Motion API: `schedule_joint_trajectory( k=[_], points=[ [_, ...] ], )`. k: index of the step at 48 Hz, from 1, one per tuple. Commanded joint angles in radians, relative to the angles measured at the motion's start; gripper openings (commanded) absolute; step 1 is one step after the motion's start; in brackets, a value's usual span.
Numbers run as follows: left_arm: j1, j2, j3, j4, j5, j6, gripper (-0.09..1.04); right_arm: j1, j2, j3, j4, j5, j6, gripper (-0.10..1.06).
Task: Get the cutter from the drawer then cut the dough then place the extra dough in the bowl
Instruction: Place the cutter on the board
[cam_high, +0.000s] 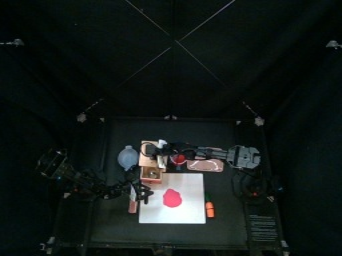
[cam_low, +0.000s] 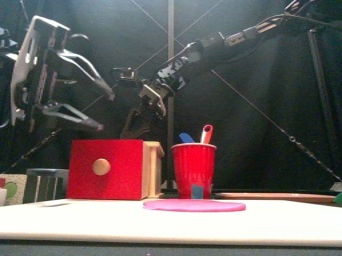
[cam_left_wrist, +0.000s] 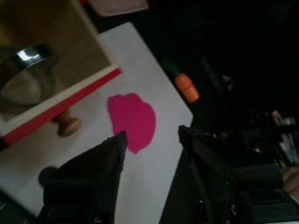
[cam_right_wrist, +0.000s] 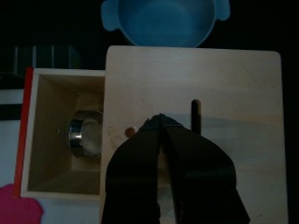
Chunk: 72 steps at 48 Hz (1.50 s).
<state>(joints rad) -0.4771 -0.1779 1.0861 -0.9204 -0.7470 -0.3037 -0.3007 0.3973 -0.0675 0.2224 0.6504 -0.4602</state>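
Observation:
The pale wooden box (cam_right_wrist: 222, 114) has its drawer pulled out, and the round metal cutter (cam_right_wrist: 84, 129) lies inside it (cam_left_wrist: 28, 58). My right gripper (cam_right_wrist: 167, 125) hovers shut over the box top by the drawer's edge, holding nothing. The pink dough (cam_left_wrist: 135, 122) lies flat on the white cutting board (cam_left_wrist: 176, 184), just in front of the red drawer front (cam_left_wrist: 82, 98). My left gripper (cam_left_wrist: 149, 142) hangs open above the board near the dough, raised high at the left in the front view (cam_low: 74, 100). The blue-grey bowl (cam_right_wrist: 162, 19) sits left of the box.
A red cup (cam_low: 194, 168) with toy knives stands right of the box, and a pink tray (cam_high: 209, 162) lies behind the board. A small orange toy (cam_left_wrist: 184, 86) rests at the board's right edge.

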Motion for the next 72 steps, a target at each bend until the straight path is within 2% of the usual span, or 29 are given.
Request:
schedule_joint_trajectory(
  k=[1,10,18,28,39,44,48,59,63,69,72],
  points=[
    [0.005,-0.040,0.000,0.092,-0.046,0.041,0.85,0.000,-0.002,-0.002,-0.003,0.023,0.002,0.04],
    [0.029,-0.091,0.046,0.195,-0.150,0.166,0.85,0.018,-0.012,-0.038,-0.003,0.037,0.017,0.04],
    [0.048,-0.138,0.103,0.192,-0.225,0.293,0.85,0.040,-0.028,-0.074,-0.005,0.058,0.040,0.04],
    [0.061,-0.221,0.178,0.190,-0.285,0.445,0.85,0.063,-0.060,-0.084,-0.003,0.083,0.043,0.04],
    [0.112,-0.296,0.233,0.187,-0.304,0.578,0.85,0.117,-0.092,-0.091,-0.005,0.123,0.051,0.05],
    [0.135,-0.327,0.250,0.190,-0.302,0.615,0.85,0.140,-0.100,-0.094,-0.005,0.118,0.087,0.08],
    [0.152,-0.351,0.272,0.187,-0.302,0.641,0.85,0.147,-0.101,-0.095,-0.011,0.123,0.133,0.15],
    [0.241,-0.411,0.307,0.192,-0.302,0.692,0.85,0.161,-0.092,-0.103,-0.107,0.120,0.264,0.51],
    [0.255,-0.433,0.308,0.206,-0.301,0.707,0.85,0.167,-0.084,-0.112,-0.149,0.121,0.319,0.61],
    [0.256,-0.449,0.313,0.235,-0.299,0.724,0.85,0.179,-0.071,-0.126,-0.209,0.140,0.393,0.64],
    [0.256,-0.449,0.313,0.241,-0.298,0.724,0.85,0.189,-0.064,-0.133,-0.230,0.156,0.413,0.63]
  ],
)
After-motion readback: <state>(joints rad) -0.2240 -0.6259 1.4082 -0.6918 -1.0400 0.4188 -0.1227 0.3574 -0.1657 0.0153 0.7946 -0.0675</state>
